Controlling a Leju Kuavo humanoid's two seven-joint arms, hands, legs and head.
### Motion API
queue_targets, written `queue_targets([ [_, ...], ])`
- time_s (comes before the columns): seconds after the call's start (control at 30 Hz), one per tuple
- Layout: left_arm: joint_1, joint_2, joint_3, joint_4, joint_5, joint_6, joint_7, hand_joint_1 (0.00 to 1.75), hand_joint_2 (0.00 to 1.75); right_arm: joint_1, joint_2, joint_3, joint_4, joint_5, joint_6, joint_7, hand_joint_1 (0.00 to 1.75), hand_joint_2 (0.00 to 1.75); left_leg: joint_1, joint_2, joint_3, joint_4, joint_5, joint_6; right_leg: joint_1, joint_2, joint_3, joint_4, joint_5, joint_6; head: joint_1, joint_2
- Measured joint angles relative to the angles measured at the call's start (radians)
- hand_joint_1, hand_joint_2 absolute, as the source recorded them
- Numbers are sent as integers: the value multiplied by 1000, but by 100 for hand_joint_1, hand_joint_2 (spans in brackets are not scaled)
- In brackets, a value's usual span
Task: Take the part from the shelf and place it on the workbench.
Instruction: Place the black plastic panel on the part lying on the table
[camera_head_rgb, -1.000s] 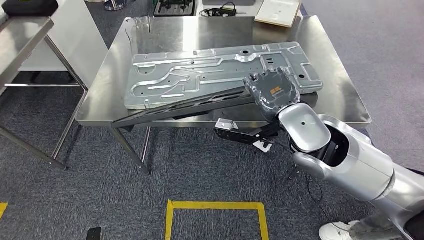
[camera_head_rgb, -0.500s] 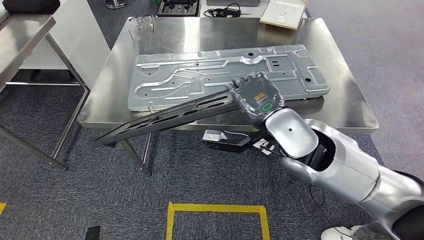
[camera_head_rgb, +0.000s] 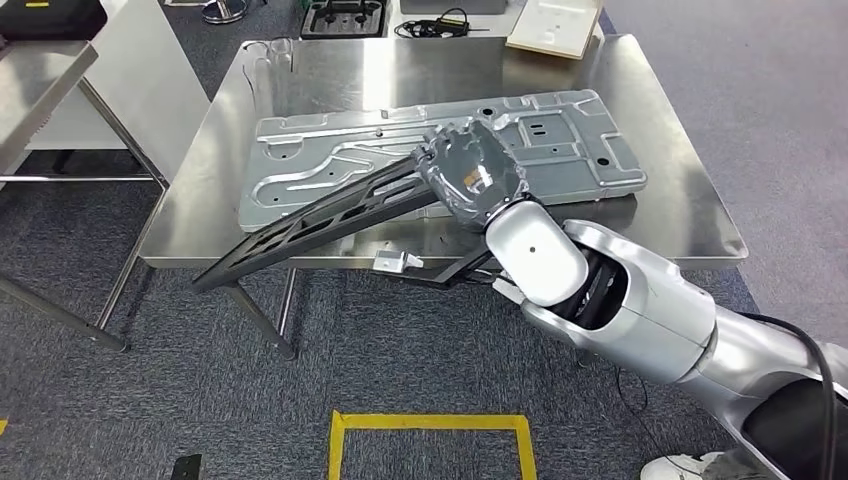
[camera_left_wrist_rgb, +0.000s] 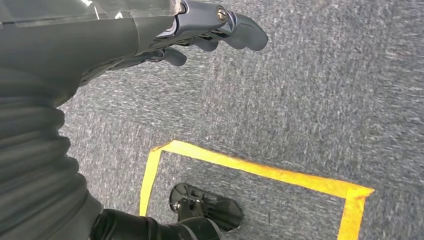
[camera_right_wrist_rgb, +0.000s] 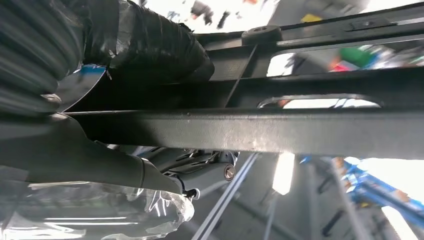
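From high on our body the head camera looks forward and steeply down onto the shiny steel-topped workbench, taking in the grey carpet floor and the yellow tape rectangle at a middling range. Our left wrist camera hangs low, close behind our left hand, facing straight down at that same carpet and yellow tape, which it shares with the head view. Our right wrist camera sits tight against the long black slotted metal part, looking upward past it; the head view shares that part.
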Motion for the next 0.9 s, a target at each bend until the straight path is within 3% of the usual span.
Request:
queue_targets([
  [0.1, 2, 0, -4, 0, -2, 0, 0, 0, 175, -26, -23, -4, 4, 34, 12, 11, 175, 175, -2, 0, 13, -20, -5, 14, 2, 1, 4, -5, -4, 16, 1, 0],
  [0.17, 5, 0, -5, 0, -2, -1, 0, 0, 175, -39, -44, -14, 4, 44, 23, 16, 175, 175, 3, 3, 24, -31, -4, 24, 3, 0, -6, 22, -23, 26, 2, 0],
  [0.27, 5, 0, -8, 0, -2, -2, -2, 0, 175, -57, -81, -30, -1, 50, 46, 22, 175, 175, 4, 5, 35, -36, -9, 39, 3, -1, -93, 193, -97, 34, 4, 0],
  [0.3, 5, 0, -10, 0, -2, -2, -3, 0, 175, -59, -94, -33, -2, 50, 54, 23, 175, 175, 3, 5, 37, -35, -12, 42, 2, -1, -123, 244, -110, 35, 4, 0],
  [0.33, 5, 0, -11, 0, -1, -3, -4, 0, 175, -59, -107, -36, -3, 50, 62, 24, 175, 175, 3, 4, 40, -34, -15, 43, 1, -1, -140, 264, -103, 37, 4, 0],
  [0.37, 6, 0, -13, 0, -1, -3, -5, 0, 175, -59, -121, -39, -4, 50, 68, 25, 175, 175, 4, 3, 44, -32, -19, 42, 0, -1, -138, 246, -78, 37, 4, 0],
  [0.43, 8, 0, -14, 0, 0, -3, -5, 0, 175, -60, -147, -47, -5, 52, 76, 26, 175, 175, 4, 0, 50, -23, -31, 37, -1, -2, -91, 127, -3, 34, 4, 0],
  [0.5, 8, 0, -15, 0, 0, -4, -4, 0, 175, -60, -169, -55, -7, 57, 80, 26, 175, 175, 0, -2, 49, -12, -42, 28, 1, -2, -47, 26, 32, 28, 4, 0],
  [0.6, 7, 1, -19, 0, 0, -4, 0, 0, 175, -56, -199, -60, -7, 67, 84, 25, 175, 175, -3, -1, 47, -11, -47, 16, 2, 2, -37, 4, 30, 15, 3, 0],
  [0.67, 7, 2, -19, 0, 0, -4, 6, 0, 175, -54, -217, -65, -7, 73, 83, 25, 175, 175, -2, 1, 38, 13, -65, 7, -2, 2, -32, -1, 30, 5, 2, 0],
  [0.73, 7, 2, -20, 0, 0, -4, 10, 0, 175, -49, -232, -71, -7, 78, 83, 26, 175, 175, -1, 3, -7, 107, -112, -3, -5, 2, -27, -4, 28, -2, 0, 0],
  [0.8, 7, 3, -21, 0, 1, -4, 12, 0, 175, -36, -245, -74, -7, 79, 82, 26, 175, 175, 1, 3, -74, 230, -151, -7, -5, 3, -24, -4, 25, -6, 0, 0],
  [0.83, 8, 3, -21, 0, 2, -4, 13, 0, 175, -28, -252, -75, -7, 80, 82, 25, 175, 175, 1, 3, -94, 259, -149, -7, -4, 3, -22, -4, 24, -7, 0, 0],
  [0.87, 8, 2, -21, 0, 3, -4, 13, 0, 175, -21, -259, -76, -7, 81, 81, 25, 175, 175, 1, 3, -97, 250, -128, -6, -4, 4, -18, -4, 21, -7, 0, 0],
  [0.9, 8, 3, -21, 0, 4, -4, 13, 0, 175, -15, -266, -77, -7, 81, 80, 25, 175, 175, 0, 3, -81, 204, -93, -2, -4, 5, -14, -4, 19, -7, 0, 0],
])
